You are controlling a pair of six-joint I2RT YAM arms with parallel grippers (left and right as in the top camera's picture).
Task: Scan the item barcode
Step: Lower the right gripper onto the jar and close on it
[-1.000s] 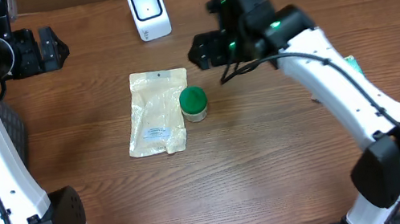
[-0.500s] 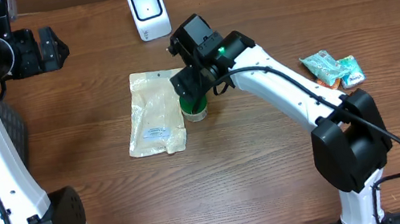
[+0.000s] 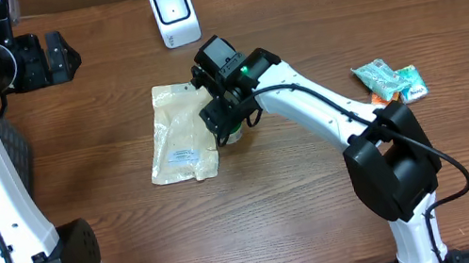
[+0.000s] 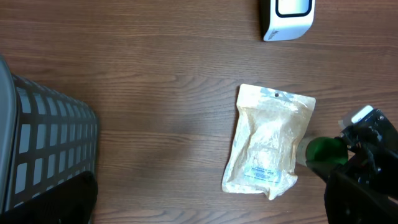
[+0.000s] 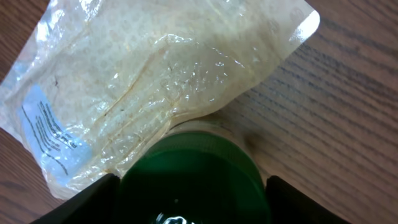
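Wood table (image 3: 307, 224), brown, scanner (image 3: 174, 13) standing at the far edge.

**Status:** early. No scan done, as far as the frames show. Jar (image 5: 193, 177) (green cap) sits on the table, touching the pouch (image 3: 179, 133) at its right edge and well short of the scanner. R gripper (image 3: 223, 122) is down over the jar, one finger on each side of the cap. Cannot tell whether the pads bear on it yet or the jar is merely straddled, so grip is unconfirmed. L gripper (image 3: 67, 56) hangs at far left with jaws spread wide, holding nothing, well apart from the work.

**Left to do (judgement):** secure the jar, lift it, carry it to the scanner and turn the barcode to the window. Barcode position on the jar is not visible in any view.

**View differences:**
- Overhead: whole layout incl. scanner and snack packs (image 3: 390, 81) at right. Jar almost hidden under R gripper.
- L wrist: green cap visible beside the pouch, plus a basket (image 4: 43, 146) at left that overhead barely shows.
- R wrist: close-up of the cap between the fingers, the pouch's edge lapping the jar and the pouch's printed label. No scanner in frame.
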